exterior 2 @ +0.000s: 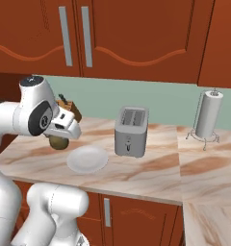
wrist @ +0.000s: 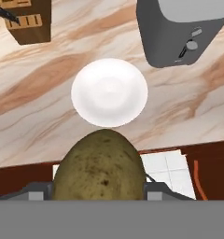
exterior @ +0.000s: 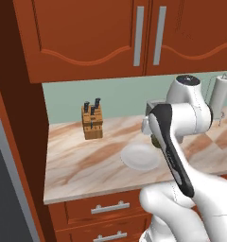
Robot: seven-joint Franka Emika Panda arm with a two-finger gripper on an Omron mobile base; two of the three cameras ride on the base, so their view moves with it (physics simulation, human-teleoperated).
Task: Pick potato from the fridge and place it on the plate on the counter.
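A: Where is the potato?

B: Clamped in the gripper, one finger pressed to each side. In the hand view it bulges up between the fingers, olive-brown and speckled. It hangs in the air above the counter, near the front edge.

A: And the plate?

B: Flat on the marbled top, white and bare. In the right base view it sits just beside and below the potato, towards the toaster. The potato is clear of it, not touching.

A: What else stands there?

B: A wooden knife block at the back by the pale green wall, left of the plate in the left base view. The grey toaster stands close to the plate on its other side. Further right a paper towel roll stands upright on its wire holder. Reddish-brown cabinets hang above.
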